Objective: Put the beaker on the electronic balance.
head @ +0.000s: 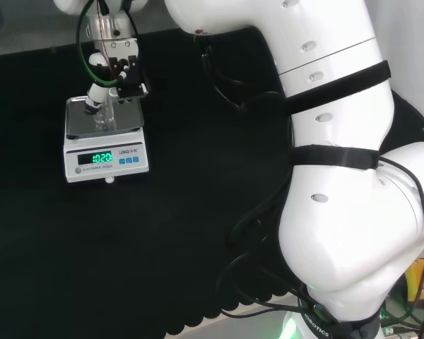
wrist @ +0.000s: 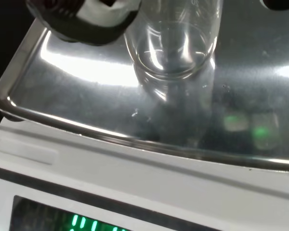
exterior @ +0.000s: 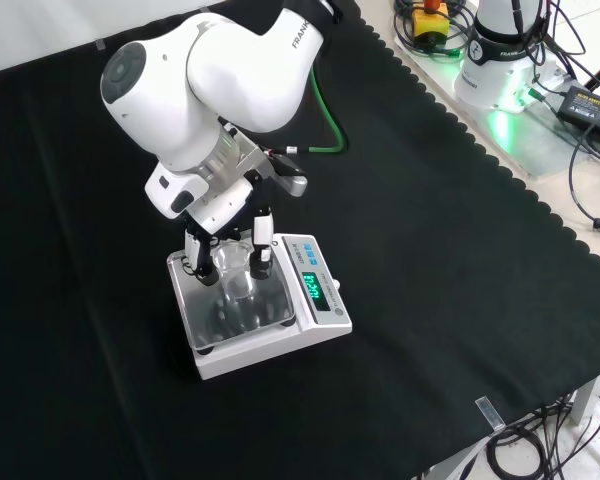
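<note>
A clear glass beaker (head: 104, 117) (exterior: 238, 284) (wrist: 173, 43) stands upright on the steel pan (wrist: 77, 77) of the white electronic balance (head: 106, 152) (exterior: 280, 335). The balance's green display is lit with a reading. The hand (head: 117, 67) (exterior: 225, 215) hangs over the pan with its fingers (exterior: 263, 255) pointing down on either side of the beaker. In the wrist view one fingertip (wrist: 86, 19) sits right beside the glass, while the dark fingertip on the other side stands apart from it. The hand is open around the beaker.
Black cloth (exterior: 450, 250) covers the bench around the balance. The arm's white links (head: 339, 141) fill the right of the head view. Cables and a power box (exterior: 580, 100) lie past the cloth's scalloped edge in the front view.
</note>
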{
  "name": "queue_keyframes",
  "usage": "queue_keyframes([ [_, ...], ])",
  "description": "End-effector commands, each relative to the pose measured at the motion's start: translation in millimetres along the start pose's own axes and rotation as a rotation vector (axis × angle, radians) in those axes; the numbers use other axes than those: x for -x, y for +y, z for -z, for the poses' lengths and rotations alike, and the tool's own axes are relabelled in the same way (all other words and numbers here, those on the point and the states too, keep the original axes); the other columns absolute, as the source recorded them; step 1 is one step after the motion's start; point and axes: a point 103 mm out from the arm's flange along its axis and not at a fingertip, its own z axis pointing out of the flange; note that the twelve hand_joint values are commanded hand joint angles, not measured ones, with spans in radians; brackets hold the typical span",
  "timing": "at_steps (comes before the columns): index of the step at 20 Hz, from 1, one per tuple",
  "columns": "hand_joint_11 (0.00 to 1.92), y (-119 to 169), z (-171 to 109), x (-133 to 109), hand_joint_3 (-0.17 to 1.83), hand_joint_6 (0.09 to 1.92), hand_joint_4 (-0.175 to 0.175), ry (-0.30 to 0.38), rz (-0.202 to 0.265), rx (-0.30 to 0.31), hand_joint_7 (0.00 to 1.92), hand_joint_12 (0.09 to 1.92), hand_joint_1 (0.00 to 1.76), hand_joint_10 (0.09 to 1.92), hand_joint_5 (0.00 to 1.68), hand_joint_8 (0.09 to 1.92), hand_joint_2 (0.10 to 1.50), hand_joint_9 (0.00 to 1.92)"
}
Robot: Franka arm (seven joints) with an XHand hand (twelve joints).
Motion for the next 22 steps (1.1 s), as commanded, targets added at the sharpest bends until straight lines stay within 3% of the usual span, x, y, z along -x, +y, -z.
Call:
queue_keyframes([
  [1, 1.62, -1.3, 0.0, -6.8, 0.61, 0.81, -0.163, -0.022, 0.005, -0.007, 0.94, 0.53, 0.91, 0.09, 0.69, 0.77, 0.73, 1.7],
  [4, 1.51, -1.9, 0.7, -10.8, 0.6, 0.84, -0.148, -0.028, 0.006, -0.011, 0.91, 0.63, 0.87, 0.09, 0.62, 0.78, 0.71, 1.63],
  [9, 1.1, -1.6, -0.7, -10.9, 0.54, 0.83, -0.102, -0.022, 0.004, -0.031, 0.79, 0.96, 0.72, 0.09, 0.42, 0.81, 0.68, 1.29],
  [14, 0.68, -2.2, -0.6, -8.0, 0.46, 0.73, -0.074, -0.025, 0.0, -0.03, 0.59, 1.25, 0.59, 0.09, 0.35, 0.83, 0.68, 0.96],
  [19, 0.21, -8.5, 15.5, -1.4, 0.32, 0.53, -0.064, -0.008, -0.002, 0.044, 0.29, 1.47, 0.48, 0.09, 0.27, 0.83, 0.7, 0.51],
  [22, 0.12, -20.8, 35.6, 5.8, 0.26, 0.43, -0.064, -0.003, -0.003, 0.091, 0.23, 1.51, 0.45, 0.09, 0.27, 0.82, 0.72, 0.44],
])
